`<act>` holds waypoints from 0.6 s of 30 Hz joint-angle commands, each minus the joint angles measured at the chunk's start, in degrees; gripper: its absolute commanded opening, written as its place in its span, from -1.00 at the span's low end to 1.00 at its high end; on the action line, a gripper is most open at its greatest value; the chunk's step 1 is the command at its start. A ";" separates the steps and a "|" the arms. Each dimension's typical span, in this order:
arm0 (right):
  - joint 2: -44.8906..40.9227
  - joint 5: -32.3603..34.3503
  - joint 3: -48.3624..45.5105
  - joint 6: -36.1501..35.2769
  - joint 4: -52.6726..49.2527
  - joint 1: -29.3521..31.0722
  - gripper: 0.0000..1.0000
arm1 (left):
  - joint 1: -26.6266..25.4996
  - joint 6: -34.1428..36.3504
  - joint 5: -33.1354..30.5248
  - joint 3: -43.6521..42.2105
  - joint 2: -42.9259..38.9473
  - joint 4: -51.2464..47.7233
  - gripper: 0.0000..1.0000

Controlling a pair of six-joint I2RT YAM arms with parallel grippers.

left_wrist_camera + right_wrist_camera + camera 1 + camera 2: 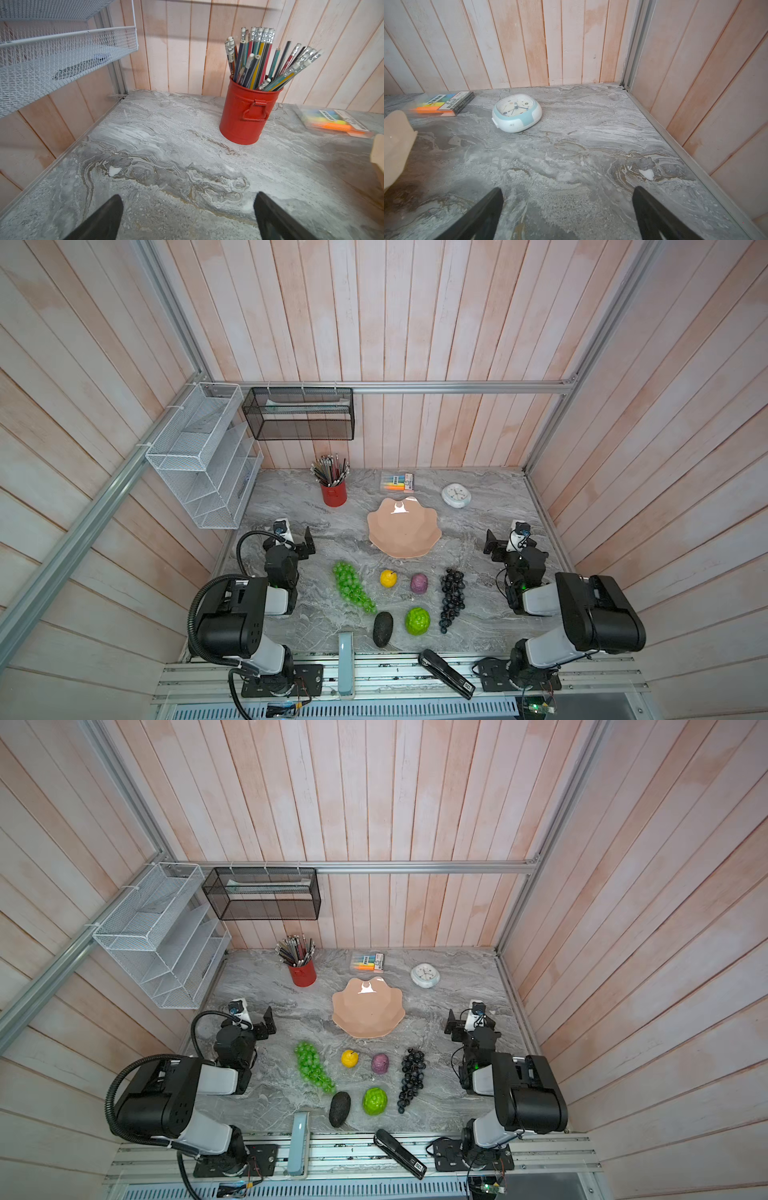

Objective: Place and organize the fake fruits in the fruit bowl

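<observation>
In both top views, my left arm [232, 622] and right arm [598, 614] sit folded at the sides of the surface [357, 547], the fake fruits [417, 621] lying on it near the fruit bowl [404, 531], outside it. Left wrist view: left end effector [189, 195] spread wide above the surface. Right wrist view: right end effector [568, 190] equally wide.

A red tin pail [247, 112] packed with pencils [261, 58] stands on a grey marbled tabletop [166, 155], a pack of highlighters [332, 122] lying near it. The left gripper [189, 195] holds its dark jaws wide apart over bare stone; a white mesh rack [62, 52] hangs from the plank wall [182, 52].
</observation>
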 commanded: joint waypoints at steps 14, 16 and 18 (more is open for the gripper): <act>-0.64 0.91 0.81 0.00 0.59 0.35 0.96 | -0.16 0.57 0.01 0.06 -0.18 1.64 1.00; -0.65 0.98 0.73 0.21 0.49 0.36 0.96 | -0.17 0.57 0.01 0.03 -0.15 1.60 1.00; -0.73 1.07 0.89 0.26 0.10 0.24 0.96 | -0.14 0.57 0.09 0.14 -0.16 1.49 1.00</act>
